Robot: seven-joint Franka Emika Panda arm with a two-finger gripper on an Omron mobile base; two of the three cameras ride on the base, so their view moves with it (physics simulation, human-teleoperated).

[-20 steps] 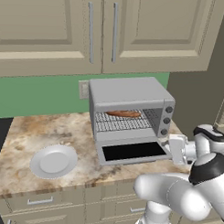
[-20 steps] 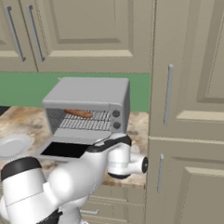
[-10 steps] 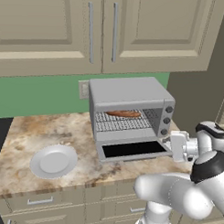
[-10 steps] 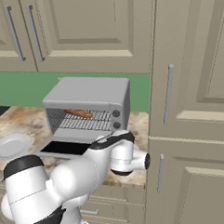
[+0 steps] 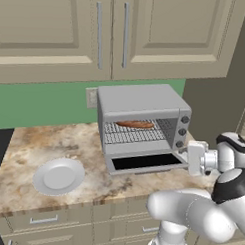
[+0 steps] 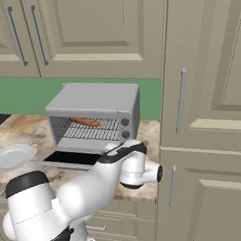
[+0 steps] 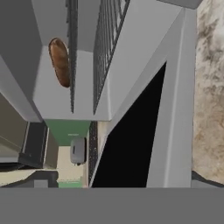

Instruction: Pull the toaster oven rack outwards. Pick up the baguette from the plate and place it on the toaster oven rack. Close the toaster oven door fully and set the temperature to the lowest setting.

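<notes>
Baguette (image 5: 135,124) already on the toaster oven rack (image 5: 131,134) inside the toaster oven (image 5: 142,122), plate (image 5: 58,176) bare, toaster oven door (image 5: 146,163) still wide open but tilted partly up, gripper (image 5: 186,156) beside its right corner, spread impossible to tell; closing and temperature knob remaining.

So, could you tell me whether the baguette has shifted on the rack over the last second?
No. The baguette lies at the same spot on the toaster oven rack, just as far left of the knobs.
</notes>
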